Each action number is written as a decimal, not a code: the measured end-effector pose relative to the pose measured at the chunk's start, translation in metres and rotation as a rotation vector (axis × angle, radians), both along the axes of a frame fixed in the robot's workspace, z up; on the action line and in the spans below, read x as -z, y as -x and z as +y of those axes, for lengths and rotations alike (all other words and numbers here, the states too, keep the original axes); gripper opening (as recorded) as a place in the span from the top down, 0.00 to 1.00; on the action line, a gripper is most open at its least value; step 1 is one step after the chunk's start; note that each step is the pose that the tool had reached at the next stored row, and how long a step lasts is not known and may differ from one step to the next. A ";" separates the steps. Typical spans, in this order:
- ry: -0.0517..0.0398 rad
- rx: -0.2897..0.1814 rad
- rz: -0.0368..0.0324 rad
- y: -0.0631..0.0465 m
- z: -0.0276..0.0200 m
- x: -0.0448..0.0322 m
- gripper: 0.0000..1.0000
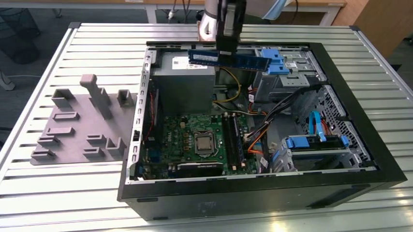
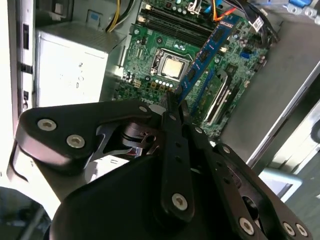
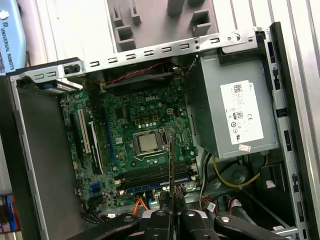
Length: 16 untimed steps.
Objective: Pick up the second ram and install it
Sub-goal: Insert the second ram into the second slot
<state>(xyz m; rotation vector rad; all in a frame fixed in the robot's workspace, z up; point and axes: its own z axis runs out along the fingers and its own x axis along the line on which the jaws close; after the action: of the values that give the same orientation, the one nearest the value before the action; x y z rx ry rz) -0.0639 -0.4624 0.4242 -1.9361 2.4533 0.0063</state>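
Observation:
The second ram [image 1: 240, 61], a long dark-blue stick with a white label, hangs level above the back of the open computer case [image 1: 361, 121]. My gripper [image 1: 227, 52] is shut on its middle from above. In the second wrist view the ram [image 2: 207, 50] reaches out from between the fingers [image 2: 172, 117] over the green motherboard [image 2: 150, 45]. In the first wrist view the ram [image 3: 170, 160] shows edge-on as a thin line, lying across the black memory slots [image 3: 150, 176] far below it. In the exterior view these slots [image 1: 233, 140] run beside the processor [image 1: 204, 143].
A grey power supply [image 1: 184, 72] sits under the ram at the case's back. Light-blue drive-bay clips [image 1: 274, 60] and a drive cage [image 1: 316, 142] line the exterior view's right. Orange and black cables [image 1: 255, 142] run beside the slots. A grey holder fixture [image 1: 77, 125] lies on the slatted table.

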 end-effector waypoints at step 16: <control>0.0001 0.292 0.0000 0.000 0.0000 0.0050 0.86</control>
<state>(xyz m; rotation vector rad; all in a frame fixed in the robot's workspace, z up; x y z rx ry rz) -0.0639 -0.4625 0.4192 -1.5582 2.7087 0.0024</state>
